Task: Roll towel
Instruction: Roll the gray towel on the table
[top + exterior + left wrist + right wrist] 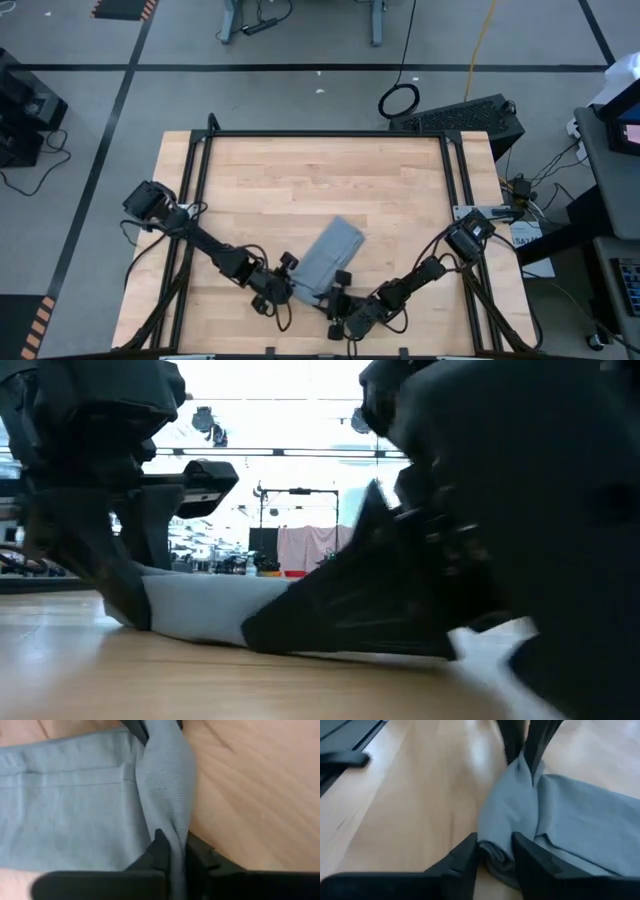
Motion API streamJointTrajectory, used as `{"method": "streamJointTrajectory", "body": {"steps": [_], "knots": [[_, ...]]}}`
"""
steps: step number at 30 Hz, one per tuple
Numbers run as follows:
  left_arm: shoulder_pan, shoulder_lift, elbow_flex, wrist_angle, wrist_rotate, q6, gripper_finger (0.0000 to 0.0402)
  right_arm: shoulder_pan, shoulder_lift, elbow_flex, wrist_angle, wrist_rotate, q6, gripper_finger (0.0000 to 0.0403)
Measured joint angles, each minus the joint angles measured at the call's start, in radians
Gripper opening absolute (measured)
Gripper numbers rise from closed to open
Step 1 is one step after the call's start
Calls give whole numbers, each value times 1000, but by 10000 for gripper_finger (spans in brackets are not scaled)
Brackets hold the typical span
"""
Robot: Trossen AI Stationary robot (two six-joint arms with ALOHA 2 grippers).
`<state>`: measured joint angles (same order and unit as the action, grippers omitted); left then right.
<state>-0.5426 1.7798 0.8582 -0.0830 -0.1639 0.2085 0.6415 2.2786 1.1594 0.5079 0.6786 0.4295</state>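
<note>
We see the wooden table (300, 180) bearing the grey-blue towel (325, 262), which lies folded and slanted near the front edge, between the two arms. The left gripper (172, 852) is pinched tight on a bunched fold at the towel's near end. The right gripper (495, 851) faces it — its fingers (462, 857) straddle that same end, closed partway around the cloth.

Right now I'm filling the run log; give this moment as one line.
task: roll towel | towel: near table edge, end bunched | left gripper: shut on towel | right gripper: partly closed around towel | roll: barely begun
</note>
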Motion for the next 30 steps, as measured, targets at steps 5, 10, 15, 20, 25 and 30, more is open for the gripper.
{"method": "streamJointTrajectory", "body": {"steps": [5, 10, 15, 20, 25, 30], "knots": [[7, -3, 2, -40, 45, -71, 29, 19, -108, -5, -233, -33, 45, 152], [5, -5, 7, -97, 82, -203, 34, 22, -237, -3, -594, 3, 258, 171], [-8, -3, 5, -89, 104, -280, 27, -13, -249, -4, -656, 112, 270, 138], [-9, -3, 5, -79, 111, -417, 26, -81, -218, -2, -631, 138, 255, 67], [-9, -2, 5, -64, 137, -587, 26, -158, -158, -1, -547, 63, 181, 6], [-9, 1, 2, 22, 159, -731, 25, -202, -157, 2, -519, 10, 125, 23]]}}
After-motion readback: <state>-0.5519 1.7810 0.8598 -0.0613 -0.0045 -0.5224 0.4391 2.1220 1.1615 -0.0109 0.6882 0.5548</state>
